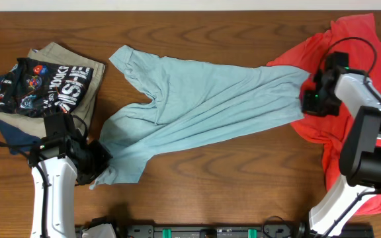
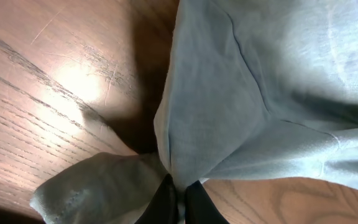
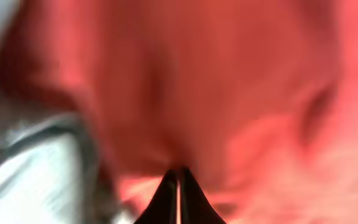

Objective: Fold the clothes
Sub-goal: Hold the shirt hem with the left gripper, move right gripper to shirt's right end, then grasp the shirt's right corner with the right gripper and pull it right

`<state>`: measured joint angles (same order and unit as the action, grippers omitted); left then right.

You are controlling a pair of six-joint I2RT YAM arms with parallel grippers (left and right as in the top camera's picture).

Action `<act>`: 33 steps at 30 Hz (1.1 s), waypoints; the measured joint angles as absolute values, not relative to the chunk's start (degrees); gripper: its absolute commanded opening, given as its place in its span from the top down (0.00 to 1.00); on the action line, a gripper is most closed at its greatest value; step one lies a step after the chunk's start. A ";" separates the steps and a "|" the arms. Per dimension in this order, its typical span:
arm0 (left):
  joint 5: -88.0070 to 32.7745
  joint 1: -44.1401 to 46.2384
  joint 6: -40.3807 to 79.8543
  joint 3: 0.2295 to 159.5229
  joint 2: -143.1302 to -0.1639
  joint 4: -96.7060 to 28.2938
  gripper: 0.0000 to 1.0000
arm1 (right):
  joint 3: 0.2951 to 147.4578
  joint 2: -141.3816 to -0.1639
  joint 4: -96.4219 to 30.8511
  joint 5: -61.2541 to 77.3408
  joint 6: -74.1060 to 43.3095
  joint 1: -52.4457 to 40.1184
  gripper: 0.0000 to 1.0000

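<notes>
the left of two robot arms holds a pale blue shirt (image 1: 197, 106) that lies slantwise across a wooden desk (image 1: 243, 192), a step that comes before any fold. to do it well, the arms would likely need to draw the cloth evenly apart, lift it clear of the red garment (image 1: 349, 46) bunched under the right arm, then lay it flat and square with sleeves out, since the shirt now lies twisted and creased through its middle. pulling too hard from one end may drag the cloth out of the left grip. the left fingers (image 2: 162, 202) are clamped on a gathered corner of the shirt at the near left of the desk, with a loose flap of blue cloth hanging beside them and the rest running up and away towards the far right. the right fingers (image 3: 168, 196) are pressed together at the shirt's other end, where blue meets red; that wrist view is too blurred to tell which cloth, if either, lies between them. a stack (image 1: 45, 86) of folded clothes sits at the far left corner, just clear of the shirt's upper sleeve and near the left arm.
</notes>
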<state>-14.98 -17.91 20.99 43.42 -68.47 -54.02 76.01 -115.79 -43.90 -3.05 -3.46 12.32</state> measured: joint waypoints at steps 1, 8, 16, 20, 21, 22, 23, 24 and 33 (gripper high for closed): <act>-14.98 -17.91 20.99 43.42 -68.47 -54.02 0.94 | 76.01 -115.83 -43.38 -3.49 -3.46 12.78 0.94; -14.98 -17.91 21.02 43.42 -68.47 -54.22 0.94 | 76.77 -117.03 -37.78 -7.66 -5.65 19.46 0.93; -14.81 -17.91 21.02 43.42 -68.47 -54.81 0.94 | 79.07 -118.32 -37.69 -6.04 -12.73 31.64 0.84; -14.76 -17.91 21.02 43.42 -68.47 -54.87 0.94 | 81.28 -119.11 -38.74 11.88 -5.10 34.89 0.76; -14.72 -17.91 21.02 43.42 -68.47 -54.89 0.94 | 81.89 -119.17 -39.59 16.95 -2.17 34.79 0.76; -14.68 -17.91 21.02 43.42 -68.47 -54.87 0.94 | 82.46 -119.17 -40.03 21.54 0.58 34.33 0.76; -14.66 -17.91 21.02 43.42 -68.47 -54.89 0.94 | 83.05 -119.17 -40.27 25.65 3.14 33.69 0.77; -14.63 -17.91 21.02 43.42 -68.47 -54.89 0.94 | 83.59 -119.17 -40.34 28.80 5.34 32.86 0.77; -14.59 -17.91 21.02 43.42 -68.47 -54.87 0.94 | 84.16 -119.35 -39.57 27.29 14.50 21.54 0.83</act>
